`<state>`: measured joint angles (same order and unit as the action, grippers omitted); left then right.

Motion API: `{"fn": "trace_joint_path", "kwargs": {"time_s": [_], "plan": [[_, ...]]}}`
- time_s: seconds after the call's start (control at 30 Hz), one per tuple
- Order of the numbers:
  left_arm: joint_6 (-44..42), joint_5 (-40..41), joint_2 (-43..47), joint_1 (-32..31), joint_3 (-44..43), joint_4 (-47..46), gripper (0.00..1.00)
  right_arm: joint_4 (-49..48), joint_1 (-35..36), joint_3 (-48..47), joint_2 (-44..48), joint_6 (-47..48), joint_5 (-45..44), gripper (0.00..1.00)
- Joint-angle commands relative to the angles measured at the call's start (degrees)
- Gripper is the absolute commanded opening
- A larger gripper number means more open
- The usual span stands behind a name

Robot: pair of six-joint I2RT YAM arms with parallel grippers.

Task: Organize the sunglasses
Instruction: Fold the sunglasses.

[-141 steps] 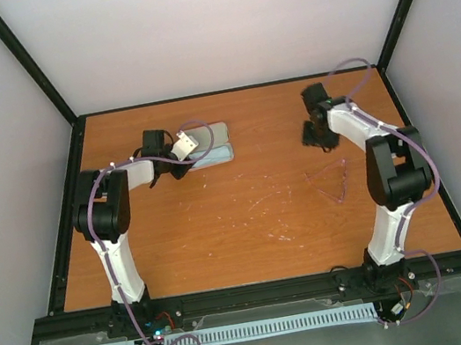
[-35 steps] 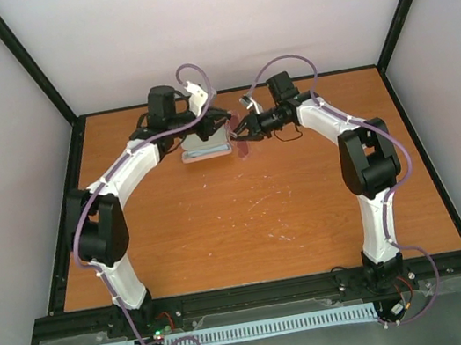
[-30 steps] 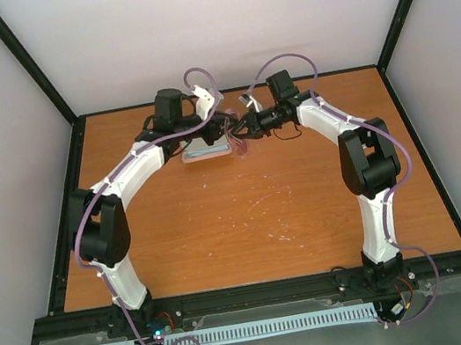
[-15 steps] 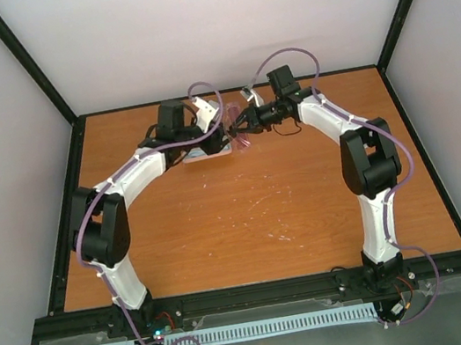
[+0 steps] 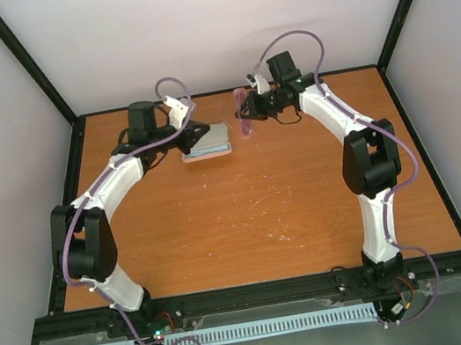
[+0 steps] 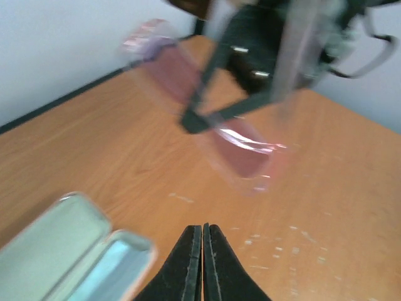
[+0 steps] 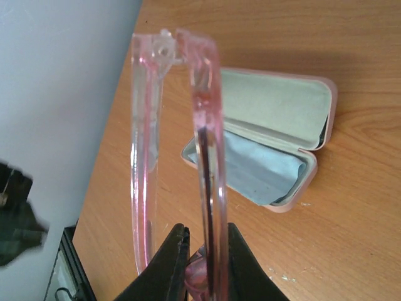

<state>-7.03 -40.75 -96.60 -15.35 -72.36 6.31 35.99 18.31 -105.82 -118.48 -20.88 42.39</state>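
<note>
The sunglasses (image 5: 243, 114) have a thin translucent pink frame and are held in the air at the far middle of the table. My right gripper (image 5: 248, 109) is shut on their frame, seen close up in the right wrist view (image 7: 207, 157). They also show blurred in the left wrist view (image 6: 207, 125). The pink case (image 5: 207, 142) lies open on the table, with a light blue cloth (image 7: 263, 169) inside its lower half. My left gripper (image 5: 201, 129) is shut and empty, just left of the case's far end, with the case (image 6: 75, 251) at its lower left.
The wooden table (image 5: 247, 214) is ringed by a black frame, with grey walls close behind the far edge. White scuff marks (image 5: 271, 201) dot the middle. The two grippers are a short way apart at the far side.
The left arm has drawn back to the left, away from the sunglasses. The right gripper has lifted the sunglasses up and slightly right, off the case's edge.
</note>
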Motion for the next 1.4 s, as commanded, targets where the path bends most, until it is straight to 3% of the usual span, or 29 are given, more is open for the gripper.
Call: {"fn": "trace_joint_path", "kwargs": {"time_s": [0.0, 0.27, 0.7, 0.87, 0.97, 1.03, 1.2, 1.37], "plan": [[-4.1, -12.0, 0.9, -2.6, 0.2, 5.1, 0.05, 1.5, 0.0, -2.5, -2.0, -1.2, -3.0, 0.03], [-3.9, -14.2, -2.2, -4.2, -3.4, 3.6, 0.08, 1.4, 1.7, -1.7, -1.1, 0.9, 1.5, 0.03], [-0.4, -10.1, -16.3, -3.5, -14.6, -2.6, 0.1, 1.5, 3.7, 4.1, 4.5, 5.4, 9.4, 0.03], [-0.2, -6.8, -16.1, -2.2, -15.2, -1.0, 0.16, 3.5, 2.7, 4.8, 3.8, 4.2, 3.6, 0.03], [0.7, -2.0, -14.1, 0.9, -14.5, -2.0, 0.21, 2.1, 1.4, 6.3, 3.4, 1.8, 0.8, 0.03], [-1.8, 1.4, -14.9, 3.8, -16.3, -0.1, 0.19, 0.5, 0.7, 6.8, 3.3, -0.2, 0.1, 0.03], [-9.0, 8.4, -23.8, 10.0, -30.2, 11.9, 0.02, -0.3, 0.5, 4.8, 0.6, -1.4, 1.0, 0.03], [-17.2, 11.6, -37.3, 12.8, -51.1, 25.7, 0.01, -1.6, 0.5, 5.8, 0.2, -1.4, 1.0, 0.03]]}}
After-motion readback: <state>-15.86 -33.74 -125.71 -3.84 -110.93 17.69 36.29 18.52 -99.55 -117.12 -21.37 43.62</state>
